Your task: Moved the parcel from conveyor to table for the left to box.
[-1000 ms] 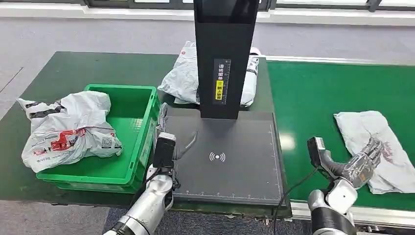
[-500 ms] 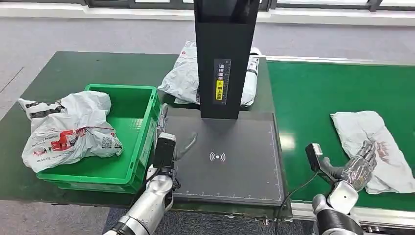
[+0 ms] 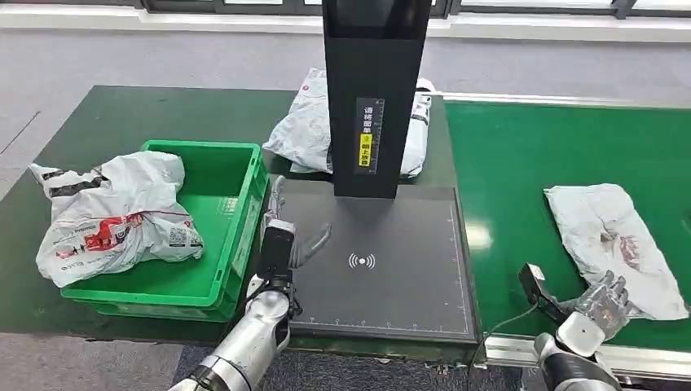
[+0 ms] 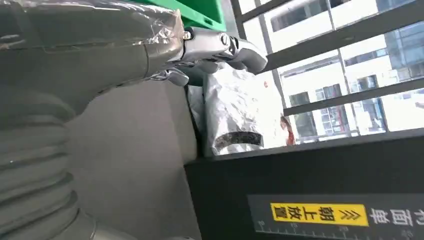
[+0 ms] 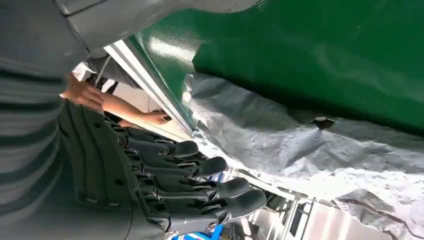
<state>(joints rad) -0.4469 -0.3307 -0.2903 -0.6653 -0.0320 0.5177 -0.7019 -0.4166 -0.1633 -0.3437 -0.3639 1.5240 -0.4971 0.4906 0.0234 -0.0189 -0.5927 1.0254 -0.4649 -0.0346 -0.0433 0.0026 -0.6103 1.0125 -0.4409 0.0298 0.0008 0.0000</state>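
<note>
Lying flat on your conveyor (image 3: 530,163), the grey parcel (image 3: 613,244) sits just beyond the right robot hand (image 3: 603,300), fingers spread, empty; left robot hand (image 3: 297,240) open over the table (image 3: 391,301).

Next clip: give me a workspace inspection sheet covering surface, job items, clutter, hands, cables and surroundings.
Surface: green conveyor belt on the right; dark scan pad in front of a black scanner post.
Job's things: grey parcel lying flat on the belt; green crate on the left.
Clutter: crumpled white bag half in the crate; another bagged parcel behind the post.
Hands: left hand open over the pad edge; right hand open at the parcel's near edge, holding nothing.
Cables: black cable by the right wrist.
Surroundings: grey floor; windows.
</note>
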